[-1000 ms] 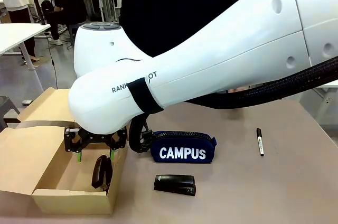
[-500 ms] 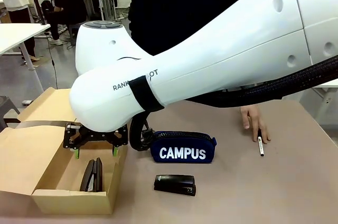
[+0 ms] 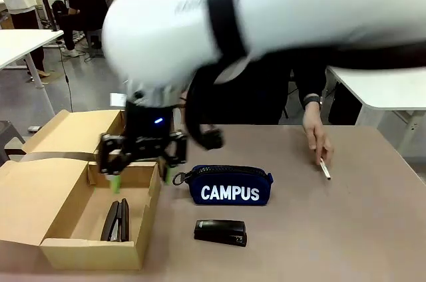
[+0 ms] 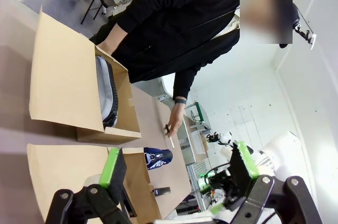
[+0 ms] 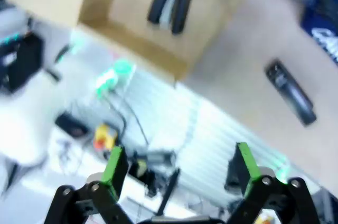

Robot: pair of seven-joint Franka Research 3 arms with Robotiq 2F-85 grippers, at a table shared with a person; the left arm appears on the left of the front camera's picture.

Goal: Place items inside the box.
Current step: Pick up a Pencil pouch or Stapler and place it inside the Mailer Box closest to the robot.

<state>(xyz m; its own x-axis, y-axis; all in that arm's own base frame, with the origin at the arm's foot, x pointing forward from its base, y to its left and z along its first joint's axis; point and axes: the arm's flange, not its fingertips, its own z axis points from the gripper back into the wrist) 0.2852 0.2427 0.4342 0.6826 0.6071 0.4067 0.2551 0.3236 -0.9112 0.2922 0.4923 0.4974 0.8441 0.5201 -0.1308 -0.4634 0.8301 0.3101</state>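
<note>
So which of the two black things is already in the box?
The long black stapler with a silvery strip, lying inside the cardboard box. The other, blockier black thing sits outside on the table, near the CAMPUS pouch.

A grey floor lies beyond the brown surface — a white table at left, a second white table at right.
</note>
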